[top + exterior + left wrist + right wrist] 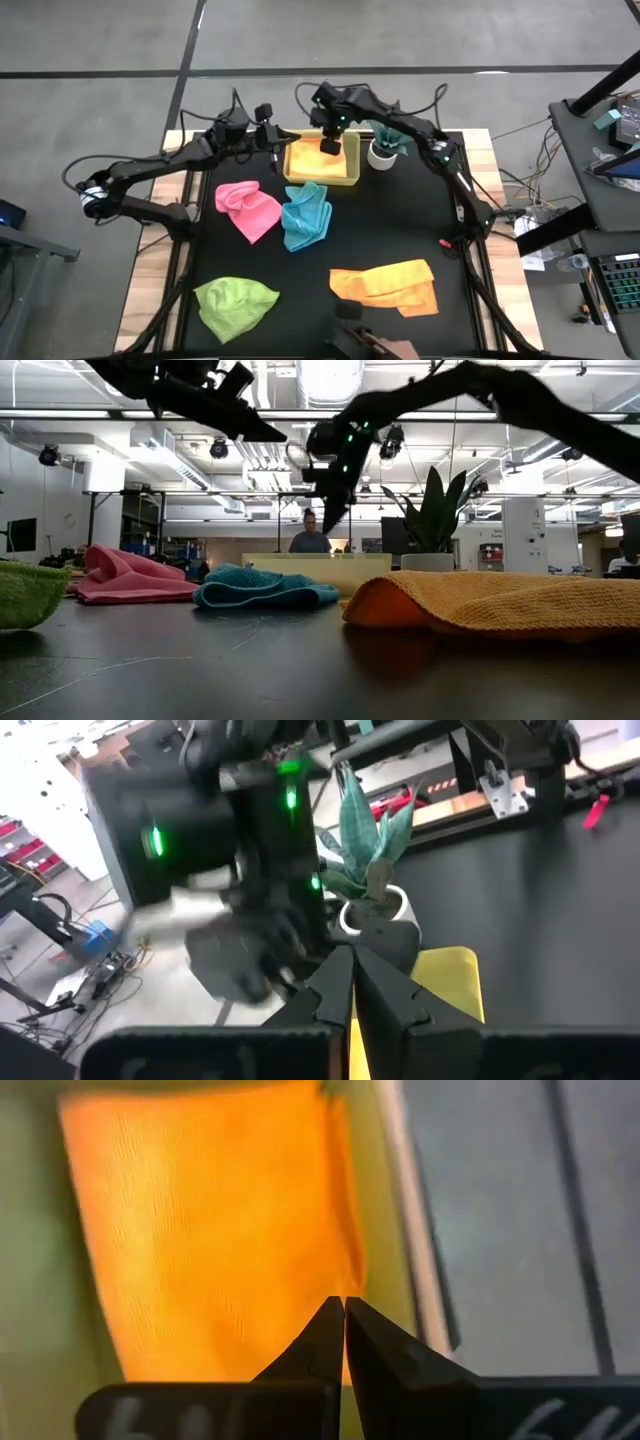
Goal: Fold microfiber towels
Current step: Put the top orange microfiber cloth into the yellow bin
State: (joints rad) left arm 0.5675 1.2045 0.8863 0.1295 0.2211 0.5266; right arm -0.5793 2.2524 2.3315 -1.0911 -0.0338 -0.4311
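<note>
A black tabletop (400, 230) in a bright workshop holds five microfiber towels: two orange-yellow (388, 284), one pink (247, 208), one turquoise-blue (305, 216), one lime green (235, 303). Both the left gripper (283, 143) and the right gripper (329, 146) are pinched together, empty.

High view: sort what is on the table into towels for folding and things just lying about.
For the job:
- pink towel
- blue towel
- green towel
- orange towel at the front
- orange towel in the tray

Just lying about:
- yellow tray
- potted plant
- small red item by the right edge
</note>
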